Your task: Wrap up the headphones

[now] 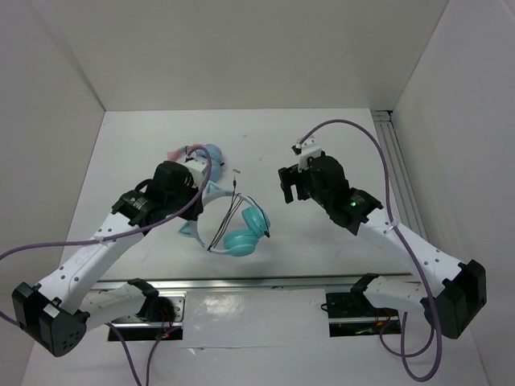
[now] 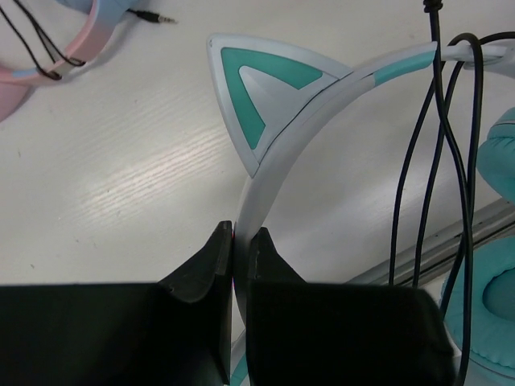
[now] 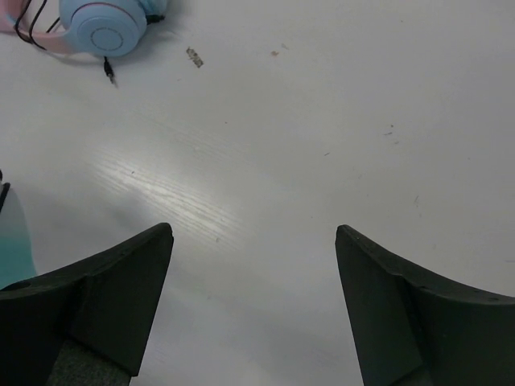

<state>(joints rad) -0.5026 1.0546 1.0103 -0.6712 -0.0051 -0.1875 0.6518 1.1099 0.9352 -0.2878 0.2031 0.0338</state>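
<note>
Headphones point(image 1: 248, 229) are held above the table, headband point(image 2: 298, 121) pinched by the left gripper point(image 2: 240, 253); the right gripper point(image 3: 253, 273) hangs spread and empty nearby. Hold that pinch firm while the right fetches the cable point(image 2: 434, 161), seemingly draped across the band.

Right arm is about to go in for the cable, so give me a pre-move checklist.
1. Left pincer clamped on the headband: ok, shut on the white band below the cat ear.
2. Right pincer free: ok, open, nothing between its jaws, bare table beneath.
3. Cable wrapped: not ok, it hangs in loose loops across the headband.
4. Cable's free end located: cannot tell.
5. Pink headphones out of the way: ok, lying apart from the teal set.
</note>
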